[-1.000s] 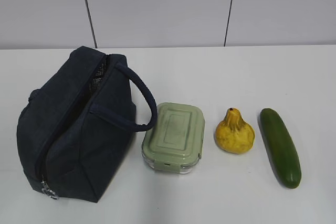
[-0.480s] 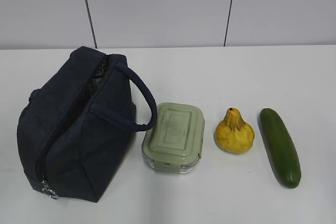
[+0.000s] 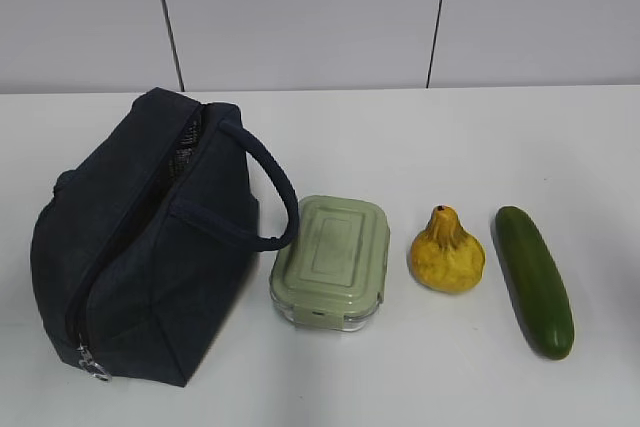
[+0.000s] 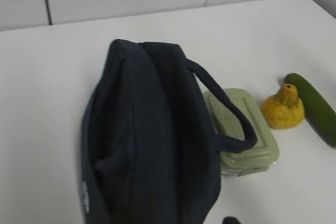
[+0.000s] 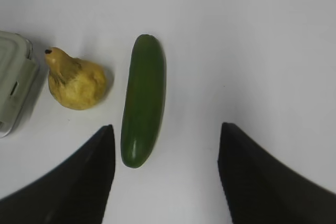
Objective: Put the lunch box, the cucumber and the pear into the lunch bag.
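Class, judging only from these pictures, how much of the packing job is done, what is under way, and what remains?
Nothing is packed yet. The lunch box, pear and cucumber all lie on the table, outside the lunch bag. In hand: nothing is gripped; the right gripper is open, above the table beside the cucumber. Left: all three items must go into the bag.

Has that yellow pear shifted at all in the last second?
No. The pear sits in the same spot between the lunch box and the cucumber, with the same gaps as a second ago.

Bare table behind the row
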Motion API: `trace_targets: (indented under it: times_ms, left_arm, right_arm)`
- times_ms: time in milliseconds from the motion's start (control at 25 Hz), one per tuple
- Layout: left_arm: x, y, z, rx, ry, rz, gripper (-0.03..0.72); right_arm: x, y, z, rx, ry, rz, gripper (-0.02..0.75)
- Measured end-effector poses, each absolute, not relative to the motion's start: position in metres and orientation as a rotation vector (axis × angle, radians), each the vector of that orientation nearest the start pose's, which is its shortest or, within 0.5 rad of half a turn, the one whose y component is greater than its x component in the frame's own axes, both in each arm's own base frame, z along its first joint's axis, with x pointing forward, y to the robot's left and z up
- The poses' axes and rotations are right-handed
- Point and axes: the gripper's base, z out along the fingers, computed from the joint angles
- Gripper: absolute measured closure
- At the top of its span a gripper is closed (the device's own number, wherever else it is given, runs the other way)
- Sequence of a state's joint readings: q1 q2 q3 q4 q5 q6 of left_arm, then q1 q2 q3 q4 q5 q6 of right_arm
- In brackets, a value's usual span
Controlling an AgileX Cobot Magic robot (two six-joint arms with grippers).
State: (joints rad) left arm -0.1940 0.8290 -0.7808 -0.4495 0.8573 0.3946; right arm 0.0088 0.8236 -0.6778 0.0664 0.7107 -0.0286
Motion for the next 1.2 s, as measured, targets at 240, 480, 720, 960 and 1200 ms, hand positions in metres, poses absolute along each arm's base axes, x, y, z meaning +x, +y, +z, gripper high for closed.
trace_targets:
  times_ms: [240, 480, 720, 960, 1200]
  left_arm:
    - [0.174, -0.065, 0.308, 0.591, 2.375, -0.455, 0.337]
    - [0.196, -0.054, 0.29, 0.527, 2.472, -0.445, 0.337]
    - [0.201, -0.055, 0.281, 0.551, 2.514, -0.471, 0.337]
    - [0.21, -0.056, 0.27, 0.549, 2.564, -0.483, 0.337]
    - [0.218, -0.057, 0.26, 0.546, 2.594, -0.492, 0.4]
  right_arm:
    - [0.185, 0.01, 0.286, 0.006, 2.477, 0.144, 0.262]
    - [0.213, 0.013, 0.266, -0.01, 2.626, 0.178, 0.262]
    - [0.224, 0.015, 0.25, -0.037, 2.693, 0.2, 0.262]
    - [0.231, 0.015, 0.244, -0.047, 2.69, 0.197, 0.262]
    - [0.237, 0.015, 0.239, -0.044, 2.693, 0.194, 0.262]
